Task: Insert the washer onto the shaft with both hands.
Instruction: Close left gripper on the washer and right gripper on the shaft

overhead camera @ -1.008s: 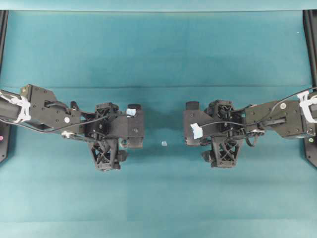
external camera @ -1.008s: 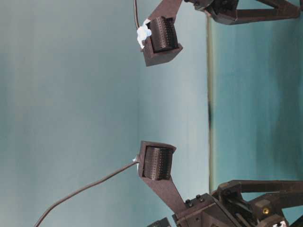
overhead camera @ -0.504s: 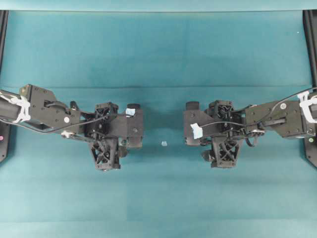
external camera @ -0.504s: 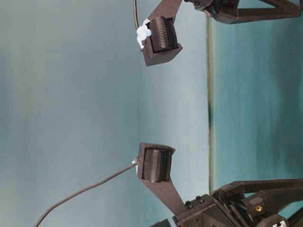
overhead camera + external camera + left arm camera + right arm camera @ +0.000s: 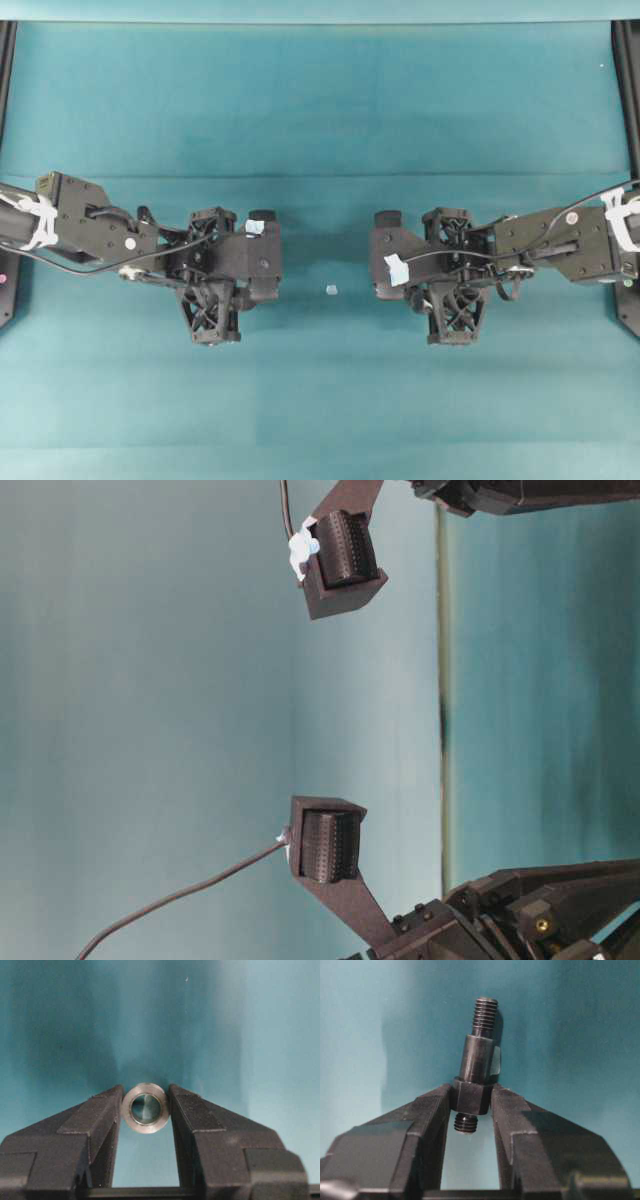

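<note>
Teal cloth-covered table (image 5: 320,110) seen from overhead, faint horizontal crease across its middle, tiny pale square bit (image 5: 331,289) lying on it between the two arms, touched by nothing

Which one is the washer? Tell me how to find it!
Look at the left wrist view, where two big black fingers come up from the bottom over the teal table. Squeezed between their tips sits the washer, a little shiny silver ring. You can see through its round hole, unlike the shaft, a dark threaded rod held by the right gripper.
</note>
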Available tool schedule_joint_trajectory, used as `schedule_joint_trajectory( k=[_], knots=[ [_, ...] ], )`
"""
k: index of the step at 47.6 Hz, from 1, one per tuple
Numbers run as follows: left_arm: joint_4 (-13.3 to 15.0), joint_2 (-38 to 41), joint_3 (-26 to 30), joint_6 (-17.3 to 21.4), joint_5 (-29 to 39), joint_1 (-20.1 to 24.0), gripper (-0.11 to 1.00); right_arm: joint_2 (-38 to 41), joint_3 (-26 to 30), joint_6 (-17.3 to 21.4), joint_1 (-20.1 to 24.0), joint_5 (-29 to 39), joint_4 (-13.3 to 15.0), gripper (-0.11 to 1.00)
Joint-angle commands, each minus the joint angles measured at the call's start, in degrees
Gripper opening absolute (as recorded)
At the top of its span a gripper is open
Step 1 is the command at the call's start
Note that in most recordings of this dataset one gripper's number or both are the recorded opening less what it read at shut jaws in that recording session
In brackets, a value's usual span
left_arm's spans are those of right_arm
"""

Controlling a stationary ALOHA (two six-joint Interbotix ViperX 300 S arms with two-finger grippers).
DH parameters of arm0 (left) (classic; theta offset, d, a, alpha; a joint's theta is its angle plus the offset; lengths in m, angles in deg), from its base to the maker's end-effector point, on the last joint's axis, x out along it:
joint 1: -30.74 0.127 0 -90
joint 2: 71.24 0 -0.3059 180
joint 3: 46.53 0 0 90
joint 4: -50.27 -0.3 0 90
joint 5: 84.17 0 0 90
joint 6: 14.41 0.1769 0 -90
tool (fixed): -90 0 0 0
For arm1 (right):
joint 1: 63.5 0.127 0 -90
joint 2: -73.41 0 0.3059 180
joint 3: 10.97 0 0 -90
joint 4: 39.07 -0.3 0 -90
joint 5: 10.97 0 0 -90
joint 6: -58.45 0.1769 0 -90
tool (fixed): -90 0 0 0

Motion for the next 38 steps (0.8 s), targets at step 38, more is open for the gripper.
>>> schedule_joint_trajectory(
  k=[38],
  knots=[
    [-0.09,0.00,0.18,0.00,-0.26,-0.09,0.35,0.18,-0.09,-3.69,-3.16,1.05,1.14,0.01]
  ],
)
